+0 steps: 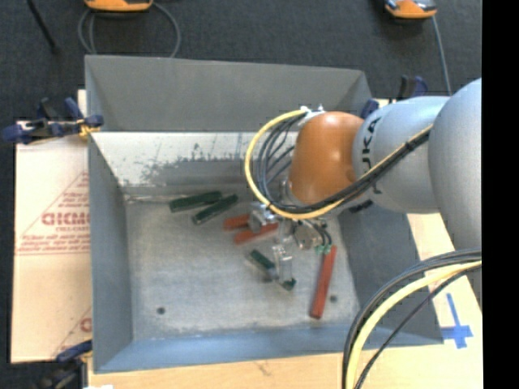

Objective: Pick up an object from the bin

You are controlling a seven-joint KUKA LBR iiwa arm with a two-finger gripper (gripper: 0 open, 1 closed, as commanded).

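My gripper (281, 254) reaches down into the middle of the bin, just below the arm's orange cover. Right beside its tip lies a small dark green piece (261, 259), and another small green piece (286, 282) lies just below it. A red clip-like thing (246, 228) lies to the gripper's upper left, partly under it. A long red pen-like stick with a green end (323, 285) lies to the gripper's right, running down toward the bin's front.
Two dark green sticks (204, 203) lie side by side near the back wall, left of the gripper. The arm and its looped cables cover the bin's right back part. The bin's left floor is bare metal.
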